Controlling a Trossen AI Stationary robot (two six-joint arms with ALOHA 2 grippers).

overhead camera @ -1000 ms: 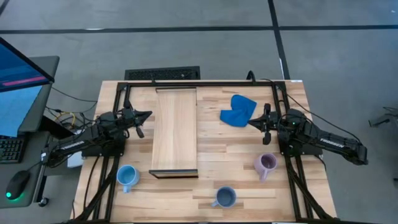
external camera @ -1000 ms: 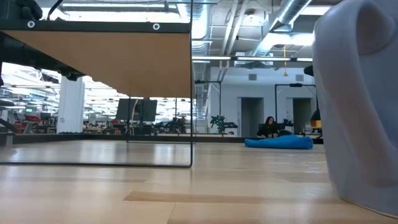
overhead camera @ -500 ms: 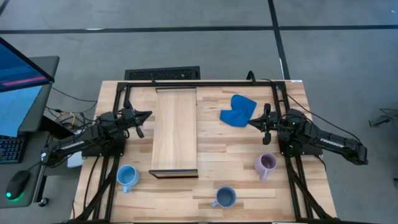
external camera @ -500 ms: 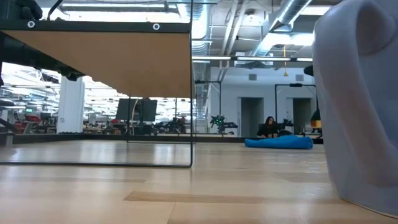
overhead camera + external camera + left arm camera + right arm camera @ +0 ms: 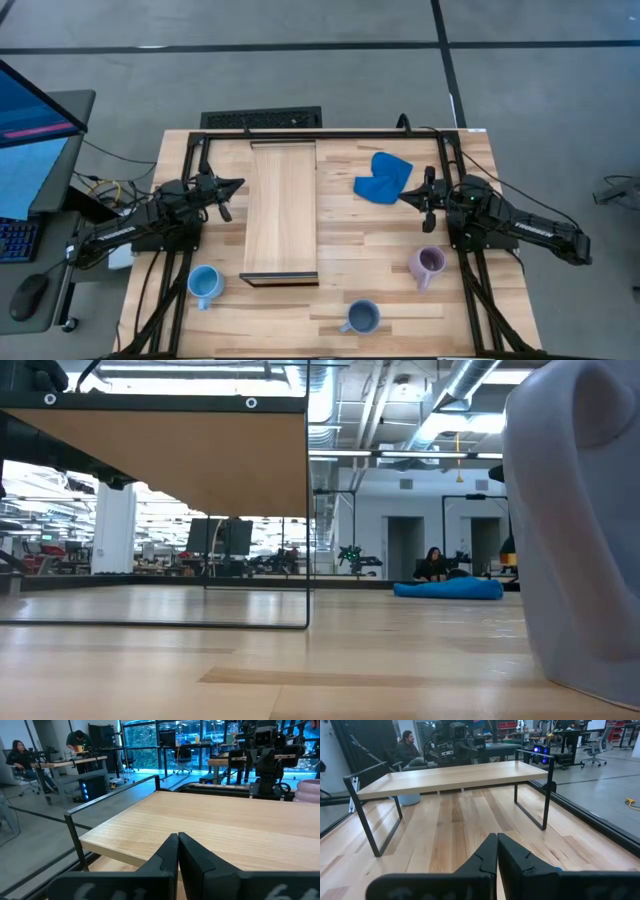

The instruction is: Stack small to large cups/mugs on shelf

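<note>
From above, my left gripper (image 5: 232,185) and right gripper (image 5: 408,196) flank the shelf (image 5: 281,210), with three mugs (image 5: 204,284) along the near edge, while each wrist view shows my fingers (image 5: 176,851) pressed together.

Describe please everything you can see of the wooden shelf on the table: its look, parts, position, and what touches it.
The shelf is a long, narrow board of pale wood, lighter than the tabletop, with a dark edge at its near short end. Thin black metal legs raise it above the table, so it stands like a low bench, level, between the two arms. Its top is bare; no mug stands on it. Neither shut hand, left or right, touches it.
</note>
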